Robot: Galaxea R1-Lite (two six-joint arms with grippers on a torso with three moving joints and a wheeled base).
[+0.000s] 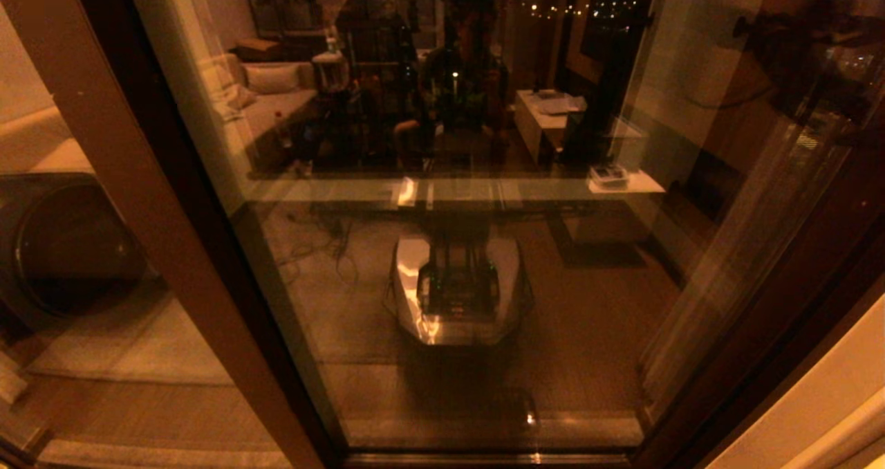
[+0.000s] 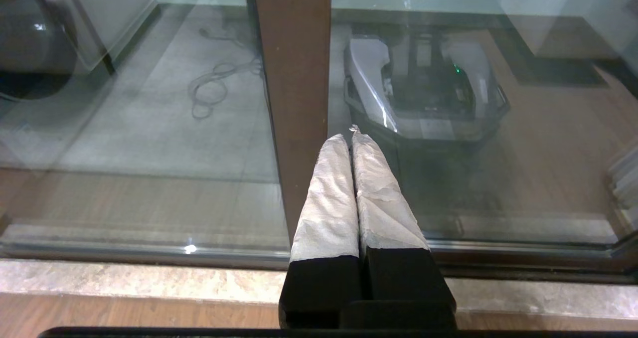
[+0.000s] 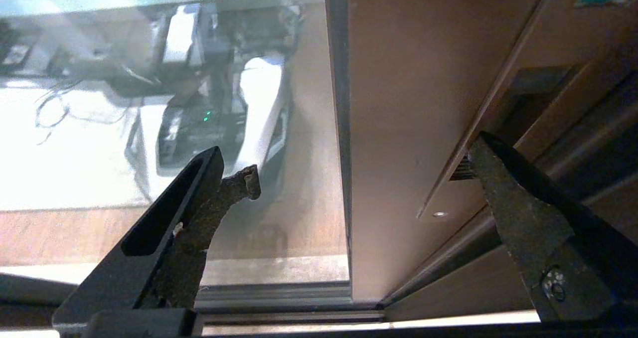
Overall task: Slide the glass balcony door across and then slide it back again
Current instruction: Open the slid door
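While my right gripper (image 3: 359, 163) stands wide open straddling the upright brown rail (image 3: 398, 128) of the glass balcony door (image 1: 456, 247), one finger sits before the pane and the other at the recess on the rail's far edge (a handle slot, I judge); the rail's long axis runs floor to ceiling, dead ahead of this claw. My left gripper (image 2: 353, 134) is pressed closed, empty, near the narrower frame post (image 2: 294, 79); I judge the right arm better placed to push sideways.

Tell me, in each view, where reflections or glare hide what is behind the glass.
Head view: the glass door mirrors the room and the robot. Left wrist view: faint reflections beside the left gripper. Right wrist view: white glare near the right gripper.
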